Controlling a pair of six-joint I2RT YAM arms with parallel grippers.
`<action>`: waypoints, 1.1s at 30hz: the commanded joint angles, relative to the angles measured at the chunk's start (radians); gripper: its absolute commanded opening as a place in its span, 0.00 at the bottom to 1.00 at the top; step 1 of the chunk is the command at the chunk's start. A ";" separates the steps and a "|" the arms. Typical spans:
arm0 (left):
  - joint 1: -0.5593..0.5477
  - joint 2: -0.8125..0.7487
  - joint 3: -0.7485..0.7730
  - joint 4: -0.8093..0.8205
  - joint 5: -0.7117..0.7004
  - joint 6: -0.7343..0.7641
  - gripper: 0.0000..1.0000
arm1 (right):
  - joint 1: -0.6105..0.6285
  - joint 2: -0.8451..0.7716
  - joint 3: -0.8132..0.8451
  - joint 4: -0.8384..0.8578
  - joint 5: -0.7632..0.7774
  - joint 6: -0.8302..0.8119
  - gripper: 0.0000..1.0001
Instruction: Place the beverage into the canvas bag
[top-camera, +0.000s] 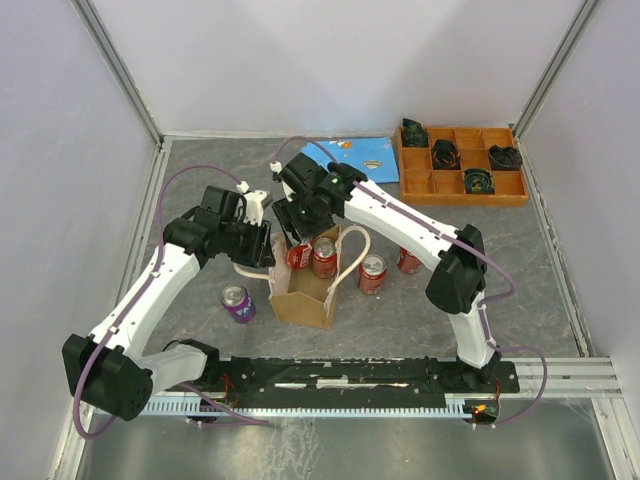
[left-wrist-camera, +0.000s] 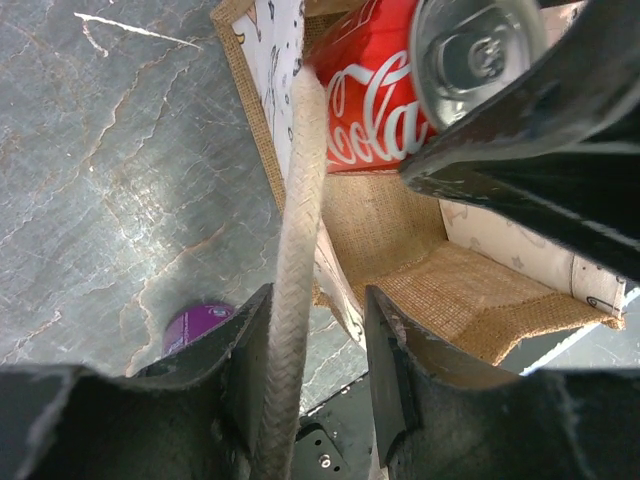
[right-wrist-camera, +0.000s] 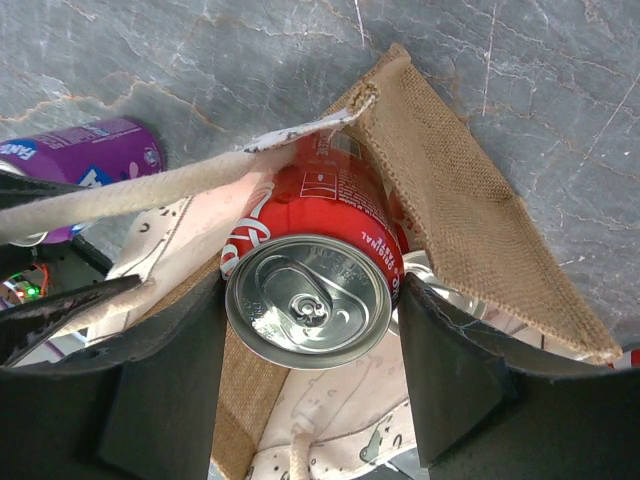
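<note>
We find a grey marbled table (top-camera: 420, 320) enclosed by plain white walls. The canvas bag (top-camera: 300, 305) stands upright near its middle, mouth upward.

The right gripper (right-wrist-camera: 312, 340) is clamped on the sides of a red Coca-Cola can (right-wrist-camera: 320, 215). It holds the can upright directly over the bag's open mouth. As far as we can judge, the base is at or just inside the rim, and the can is not yet released.

The left gripper (left-wrist-camera: 317, 330) has its jaws apart. One cream rope handle (left-wrist-camera: 298, 220) runs between them and rests against one finger. We judge this draws the handle aside and keeps the mouth open for the can.

A purple can (top-camera: 237, 303) stands just beside the bag on its left. A loose red can (top-camera: 372, 272) stands just to its right. We cannot tell whether another can already sits inside the bag.

In our judgement, what remains is to lower the can and release it.
</note>
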 joint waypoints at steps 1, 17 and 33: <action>-0.001 -0.007 0.025 0.035 0.039 -0.024 0.45 | 0.017 -0.008 -0.025 0.105 0.040 -0.039 0.00; -0.001 -0.008 0.013 0.038 0.047 -0.027 0.45 | 0.068 0.009 -0.161 0.208 0.137 -0.119 0.00; -0.001 -0.009 0.005 0.038 0.053 -0.026 0.46 | 0.073 0.017 -0.221 0.256 0.156 -0.139 0.39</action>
